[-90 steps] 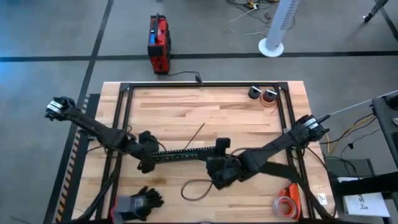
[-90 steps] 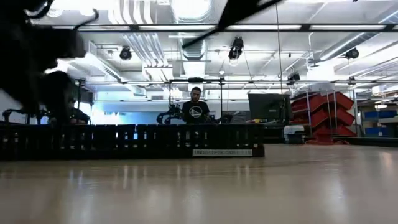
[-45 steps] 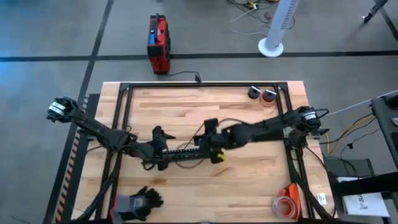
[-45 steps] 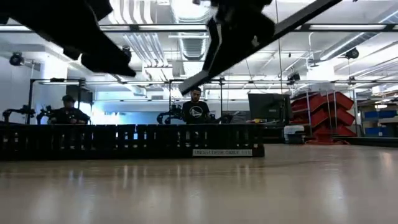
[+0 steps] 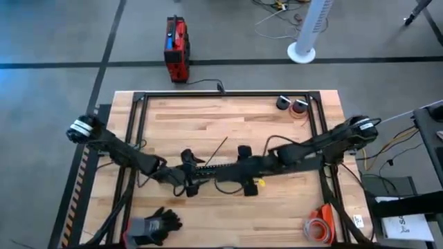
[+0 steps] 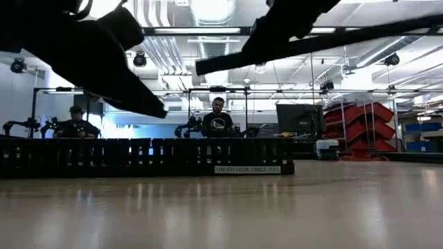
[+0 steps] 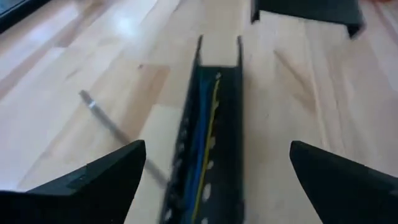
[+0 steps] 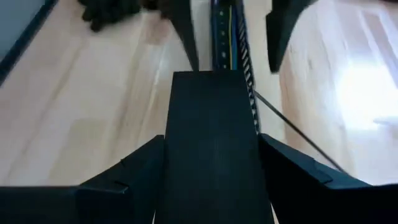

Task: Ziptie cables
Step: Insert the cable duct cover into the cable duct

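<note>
Now left tool (image 7: 211, 180) wide open over cables (image 7: 208, 134) (in slotted strip (image 7: 227, 124)).

High view: straight down from above, far off, taking in the whole bench (image 5: 277, 200) and the floor around it.
Low view: at bench-top height, level across the wood toward the room behind.
Left wrist view: close above the slotted strip (image 7: 208, 130), looking along it.
Right wrist view: close, facing along the same strip from its opposite end.
Shared: the strip, mid-frame in all four.
</note>
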Action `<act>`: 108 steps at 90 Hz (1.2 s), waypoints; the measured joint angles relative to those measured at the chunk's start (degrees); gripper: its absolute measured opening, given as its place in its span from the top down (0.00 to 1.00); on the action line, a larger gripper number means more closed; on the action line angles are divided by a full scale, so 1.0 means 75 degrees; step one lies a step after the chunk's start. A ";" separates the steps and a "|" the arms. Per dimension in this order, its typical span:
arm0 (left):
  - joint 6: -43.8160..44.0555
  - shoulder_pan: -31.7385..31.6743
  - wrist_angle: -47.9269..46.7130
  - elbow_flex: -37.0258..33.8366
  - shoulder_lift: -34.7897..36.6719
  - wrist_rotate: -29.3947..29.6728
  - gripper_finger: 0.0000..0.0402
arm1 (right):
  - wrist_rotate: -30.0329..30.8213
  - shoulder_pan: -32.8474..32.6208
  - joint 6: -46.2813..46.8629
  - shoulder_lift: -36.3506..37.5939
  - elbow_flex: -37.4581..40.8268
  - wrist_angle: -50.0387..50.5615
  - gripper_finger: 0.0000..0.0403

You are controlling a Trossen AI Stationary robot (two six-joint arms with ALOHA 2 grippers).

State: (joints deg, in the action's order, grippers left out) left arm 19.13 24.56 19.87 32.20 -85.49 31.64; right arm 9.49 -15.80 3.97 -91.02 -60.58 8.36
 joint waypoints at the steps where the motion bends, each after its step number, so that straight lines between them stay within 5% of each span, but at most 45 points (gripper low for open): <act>1: -0.0031 0.0000 0.0025 0.0015 -0.0057 0.0019 0.04 | 0.0038 -0.0012 0.0024 -0.0001 0.0055 -0.0082 0.46; 49: -0.0667 -0.1353 0.0764 0.1438 -0.2538 -0.1383 0.04 | 0.0527 -0.0089 0.0319 -0.0091 0.1037 -0.1060 0.46; 79: -0.0415 -0.1611 -0.0179 0.1571 -0.2732 -0.1971 0.05 | 0.0517 -0.0022 0.0265 -0.0587 0.1242 -0.1564 0.46; 108: -0.0727 -0.1530 -0.0239 0.1412 -0.2725 -0.2204 0.41 | 0.0543 0.0138 -0.0099 -0.0638 0.1260 -0.1617 0.46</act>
State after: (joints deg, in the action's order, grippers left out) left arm 13.68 13.08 18.08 42.79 -105.93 15.10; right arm 13.56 -14.77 3.23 -95.81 -51.13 -3.77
